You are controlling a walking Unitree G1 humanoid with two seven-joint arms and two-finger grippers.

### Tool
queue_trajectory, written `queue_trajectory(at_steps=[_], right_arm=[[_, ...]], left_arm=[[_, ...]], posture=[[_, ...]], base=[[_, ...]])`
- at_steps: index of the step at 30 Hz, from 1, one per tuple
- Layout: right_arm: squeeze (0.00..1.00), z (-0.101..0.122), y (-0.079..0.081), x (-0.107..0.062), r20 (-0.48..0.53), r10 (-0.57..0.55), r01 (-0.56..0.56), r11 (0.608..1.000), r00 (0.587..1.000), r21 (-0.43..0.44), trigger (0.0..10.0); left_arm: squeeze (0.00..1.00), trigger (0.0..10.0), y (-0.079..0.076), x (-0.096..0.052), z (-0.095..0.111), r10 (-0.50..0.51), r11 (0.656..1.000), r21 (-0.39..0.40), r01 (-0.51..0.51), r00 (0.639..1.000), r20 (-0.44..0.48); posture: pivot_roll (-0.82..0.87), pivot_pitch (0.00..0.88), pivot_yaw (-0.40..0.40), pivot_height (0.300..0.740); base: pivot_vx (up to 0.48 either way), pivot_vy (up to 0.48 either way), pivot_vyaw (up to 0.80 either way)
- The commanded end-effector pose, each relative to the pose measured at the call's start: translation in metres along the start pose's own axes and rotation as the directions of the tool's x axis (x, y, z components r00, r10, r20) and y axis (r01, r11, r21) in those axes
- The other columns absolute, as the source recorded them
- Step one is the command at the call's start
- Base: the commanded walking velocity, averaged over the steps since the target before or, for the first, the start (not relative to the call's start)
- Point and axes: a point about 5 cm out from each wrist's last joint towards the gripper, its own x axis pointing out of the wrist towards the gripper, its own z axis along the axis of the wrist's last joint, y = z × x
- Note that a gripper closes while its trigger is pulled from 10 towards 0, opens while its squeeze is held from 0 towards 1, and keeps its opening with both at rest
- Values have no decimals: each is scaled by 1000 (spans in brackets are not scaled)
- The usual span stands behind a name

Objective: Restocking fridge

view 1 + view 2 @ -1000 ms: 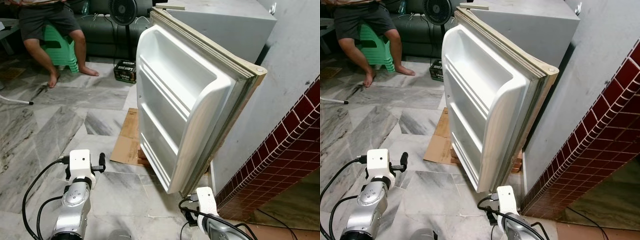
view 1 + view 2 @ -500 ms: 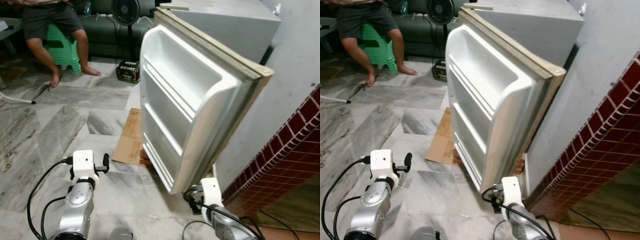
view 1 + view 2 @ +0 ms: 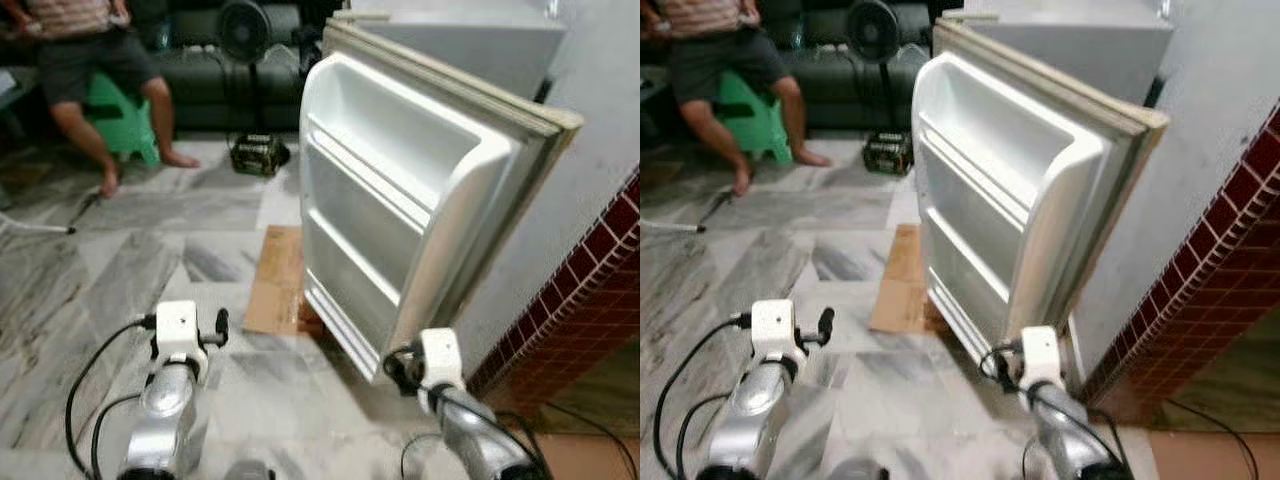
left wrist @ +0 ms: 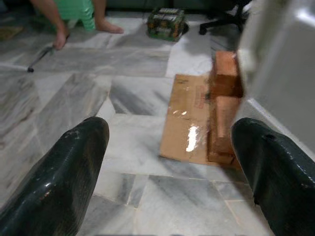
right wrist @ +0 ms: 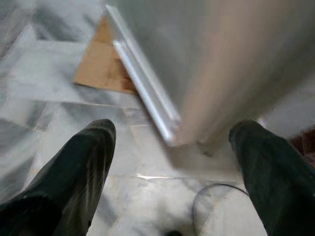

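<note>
Head views. Fridge (image 3: 460, 40): grey cabinet standing against a pale wall, ahead and to the robot's right. Fridge door (image 3: 400, 210): swung wide open toward the room, inner liner white moulded plastic with three bare shelf recesses, beige gasket round the edge, lower corner close above the floor. Cardboard sheet (image 3: 280, 280): flat on the marble floor (image 3: 120, 250) beside the door's foot. Red-brown tiled wall (image 3: 590, 290): at the right. Left gripper (image 3: 218, 326): raised low over the floor, well apart from the door. Right gripper (image 3: 395, 368): just beside the door's lower corner. Person (image 3: 80, 60): seated on a green stool (image 3: 125, 115) at the far left; a fan (image 3: 245, 25) and a small box (image 3: 256, 153) behind.

Left wrist view. Fingers (image 4: 64, 177) spread wide, nothing between them; cardboard sheet and red bricks (image 4: 224, 113) under the fridge ahead.

Right wrist view. Fingers (image 5: 74, 172) spread wide, holding nothing; the door's bottom corner, blurred, lies beyond the gap, over the floor.
</note>
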Motion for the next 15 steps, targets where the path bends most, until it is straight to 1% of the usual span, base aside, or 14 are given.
queue_trajectory(at_steps=[1, 5, 10, 15], right_arm=[[0, 102, -22, -3, 458, -57, 61, 998, 887, 6, 10000], [0, 101, -22, -2, 456, -56, 61, 998, 888, 4, 10000], [0, 101, -22, -2, 456, -55, 61, 998, 888, 2, 10000], [0, 101, -23, -2, 457, -56, 61, 998, 888, 4, 10000]], left_arm=[[0, 10000, 3, 1, 3, 0, 1000, 3, 0, 1000, 8], [0, 10000, 2, 1, 3, -2, 1000, 2, 2, 1000, 8], [0, 10000, 1, 2, 3, -6, 1000, 2, 6, 1000, 8], [0, 10000, 0, 3, 4, -12, 1000, -2, 12, 1000, 1]], posture=[[26, 20, 18, 740], [24, 18, 19, 740], [22, 16, 18, 740], [21, 14, 19, 740]], base=[[0, 480, -694], [0, 480, -773], [0, 480, -665], [0, 480, -428]])
